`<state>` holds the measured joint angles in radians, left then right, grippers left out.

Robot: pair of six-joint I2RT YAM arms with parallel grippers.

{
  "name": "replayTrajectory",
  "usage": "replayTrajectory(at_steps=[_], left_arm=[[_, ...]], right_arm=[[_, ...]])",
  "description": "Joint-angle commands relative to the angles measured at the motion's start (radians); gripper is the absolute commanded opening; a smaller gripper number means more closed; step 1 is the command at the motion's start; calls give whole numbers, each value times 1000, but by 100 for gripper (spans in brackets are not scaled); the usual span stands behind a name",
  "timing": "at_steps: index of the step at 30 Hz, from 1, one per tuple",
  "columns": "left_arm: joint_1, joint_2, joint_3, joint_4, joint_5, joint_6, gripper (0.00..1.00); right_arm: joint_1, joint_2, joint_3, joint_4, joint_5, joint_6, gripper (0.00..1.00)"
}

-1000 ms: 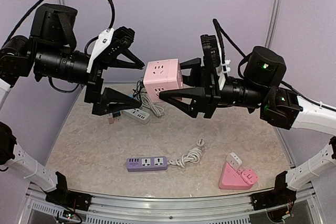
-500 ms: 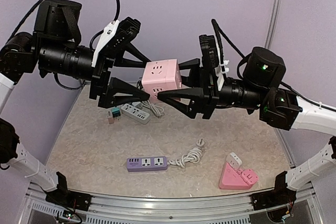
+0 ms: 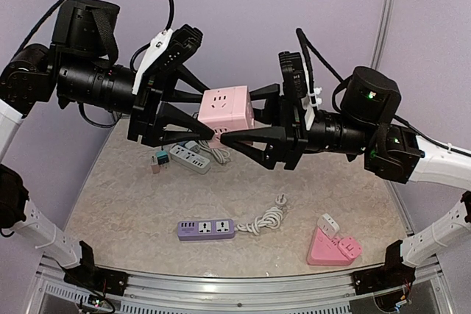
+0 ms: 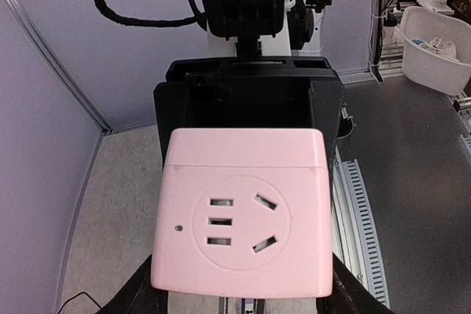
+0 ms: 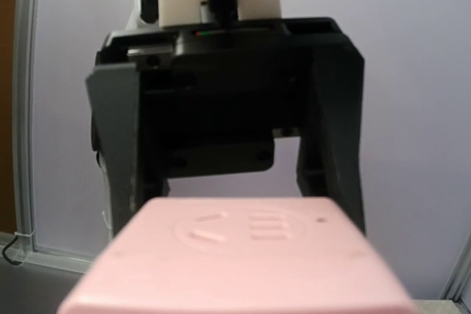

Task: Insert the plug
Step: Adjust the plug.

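Observation:
A pink cube socket is held in the air between my two arms. My right gripper is shut on it from the right, one finger behind and one in front. My left gripper is shut on the cube's left side. In the left wrist view the cube's socket face fills the middle, with my left gripper flanking its lower corners. In the right wrist view the cube hides my own fingers. A white cord with a plug lies on the table.
A purple power strip lies at the front middle, joined to the white cord. A pink triangular socket block with one white and one pink adapter stands at the front right. A white power strip and a small teal adapter lie at the back left.
My left gripper has moved right and now has its fingers shut on the cube's left side. The right gripper and the cube have hardly moved.

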<state>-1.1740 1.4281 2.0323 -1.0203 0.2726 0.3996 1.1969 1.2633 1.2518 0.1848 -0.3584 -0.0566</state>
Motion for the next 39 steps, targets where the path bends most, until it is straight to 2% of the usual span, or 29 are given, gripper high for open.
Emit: replayTrajectory(at_steps=[1,2,3,4,5,10,14,17,26,31,33,39], left_arm=[[-20,17,-11,10,-28,15,0],[-19,11,-21,14,-68,18,0],[-19,5,-41,25,-120,21,0],[-16,-8,-56,34,-174,24,0],[-12,-16,-75,46,-230,29,0],[13,-58,-148,123,-488,86,0],[5,-52,-171,154,-591,162,0],[-6,-47,-171,157,-606,188,0],[-15,-44,-158,128,-512,186,0],[-19,-25,-130,125,-505,188,0],[-19,-22,-127,121,-498,189,0],[-19,-24,-146,110,-482,190,0]], right_arm=[[5,-12,9,-6,92,85,28],[5,-15,10,-20,143,121,53],[5,-19,13,-42,203,162,92],[5,-25,19,-71,263,211,99],[3,-32,26,-95,311,264,99],[0,-55,13,-128,388,558,100],[-8,-46,-59,-14,443,764,100],[-52,-19,-87,38,410,881,100],[-132,92,-33,166,122,948,100],[-165,146,-53,274,40,1056,98],[-174,155,-73,335,15,1089,89],[-177,160,-82,409,-20,1104,46]])
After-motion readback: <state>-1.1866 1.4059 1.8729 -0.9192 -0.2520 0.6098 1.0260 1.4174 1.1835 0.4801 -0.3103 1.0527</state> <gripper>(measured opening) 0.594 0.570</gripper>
